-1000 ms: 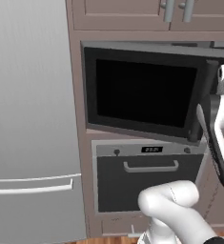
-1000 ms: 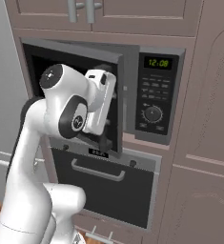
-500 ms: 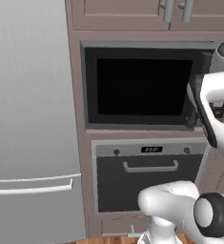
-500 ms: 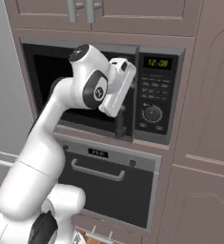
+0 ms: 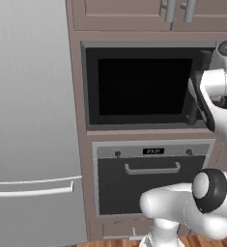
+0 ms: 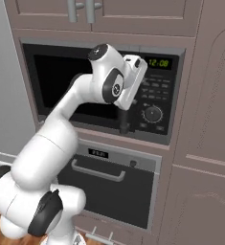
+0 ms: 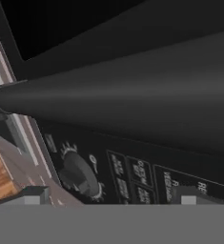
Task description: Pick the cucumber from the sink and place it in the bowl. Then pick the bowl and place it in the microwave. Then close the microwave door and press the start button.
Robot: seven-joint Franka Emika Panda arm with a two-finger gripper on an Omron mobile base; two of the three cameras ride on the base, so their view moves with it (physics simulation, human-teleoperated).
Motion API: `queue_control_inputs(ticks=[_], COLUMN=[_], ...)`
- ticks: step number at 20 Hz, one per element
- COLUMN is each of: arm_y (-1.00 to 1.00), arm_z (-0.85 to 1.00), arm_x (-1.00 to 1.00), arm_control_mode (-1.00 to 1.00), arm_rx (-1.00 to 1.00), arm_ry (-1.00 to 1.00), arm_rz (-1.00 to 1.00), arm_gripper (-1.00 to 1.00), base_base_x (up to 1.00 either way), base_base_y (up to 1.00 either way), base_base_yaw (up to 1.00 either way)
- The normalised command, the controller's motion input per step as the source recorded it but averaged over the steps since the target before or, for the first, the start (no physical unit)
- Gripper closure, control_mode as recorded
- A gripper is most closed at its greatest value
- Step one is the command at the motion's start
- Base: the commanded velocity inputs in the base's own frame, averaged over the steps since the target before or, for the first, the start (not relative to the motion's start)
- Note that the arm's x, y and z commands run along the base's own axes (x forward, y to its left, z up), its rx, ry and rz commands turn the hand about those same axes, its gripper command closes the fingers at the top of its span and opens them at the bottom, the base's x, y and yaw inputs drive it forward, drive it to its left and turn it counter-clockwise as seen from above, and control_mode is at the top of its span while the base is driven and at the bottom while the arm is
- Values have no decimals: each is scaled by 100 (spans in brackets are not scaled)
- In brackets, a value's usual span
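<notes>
- microwave door (image 5: 144,87): black glass window, glossy-dark, inside a matt grey frame
- door handle (image 7: 118,109): dark bar, smooth satin finish, soft sheen along its length
- control panel (image 6: 154,103): black, smooth plastic look, with a round knob (image 7: 80,175) in duller dark grey
- oven (image 5: 151,181): dark glass front, brushed-metal-looking grey top strip and handle
- fridge (image 5: 30,120): pale grey, smooth, metal-like with a faint sheen
- cabinets (image 6: 202,110): matt mauve-brown painted wood look; metal bar pulls on the top ones
- floor (image 7: 0,178): warm wood planks
- arm (image 6: 61,139): glossy white plastic shell, dark matt joints
</notes>
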Motion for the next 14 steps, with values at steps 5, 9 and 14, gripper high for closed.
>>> queue_control_inputs(ticks=[5,9,14], arm_y=[0,-24,-16], arm_z=[2,25,-29], arm_x=[-6,-89,-93], arm_control_mode=[-100,-100,-100], arm_rx=[7,23,13], arm_ry=[-3,-2,4], arm_rz=[0,1,6], arm_gripper=[-100,-100,-100], base_base_x=[0,0,0], base_base_y=[0,0,0], base_base_yaw=[0,0,0])
